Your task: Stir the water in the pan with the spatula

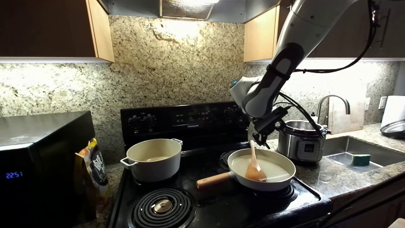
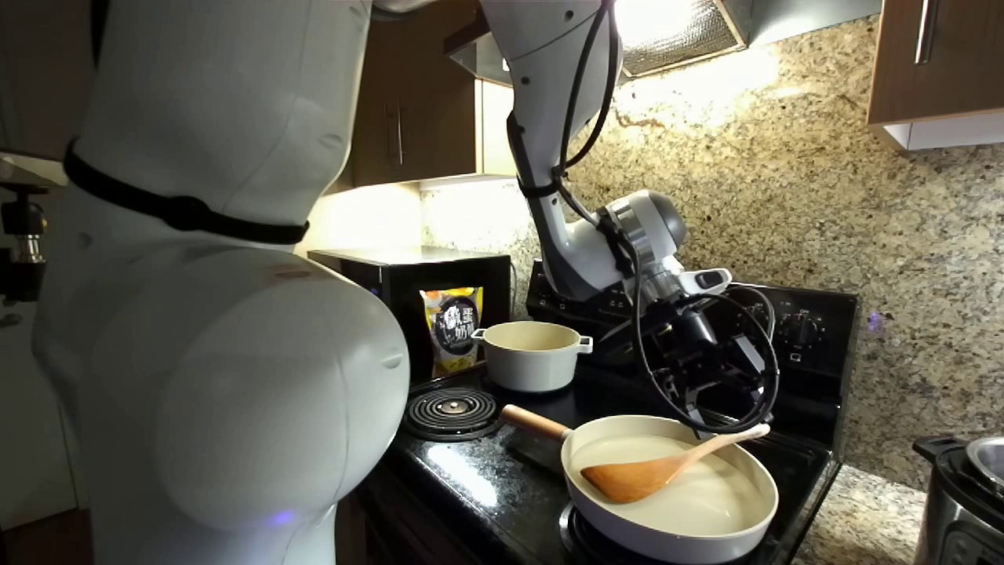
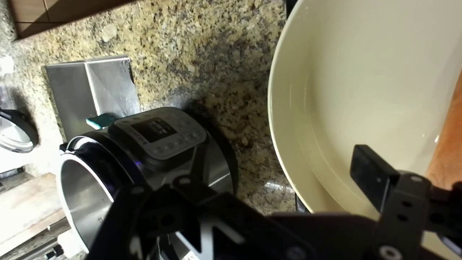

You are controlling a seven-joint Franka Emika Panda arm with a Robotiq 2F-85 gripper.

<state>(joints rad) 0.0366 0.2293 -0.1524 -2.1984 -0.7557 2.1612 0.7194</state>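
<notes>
The cream-white pan (image 1: 269, 186) sits on a burner at the right of the stove, its wooden handle pointing to the left in both exterior views. Pale water (image 2: 710, 496) covers its floor. Inside leans the wooden spatula (image 1: 255, 172), blade down in the water and handle resting across the far rim. My gripper (image 1: 263, 144) hangs over that rim, close to the end of the spatula's handle. In the wrist view the fingers (image 3: 373, 177) stand wide apart with nothing between them, and only a strip of the spatula (image 3: 447, 151) shows at the right edge, outside the jaws.
A steel electric cooker (image 1: 302, 142) stands right beside the pan, near the sink (image 1: 340, 148). A deeper cream pot (image 2: 533, 362) is on the back left burner. A snack bag (image 2: 455, 329) leans by the microwave (image 1: 44, 164).
</notes>
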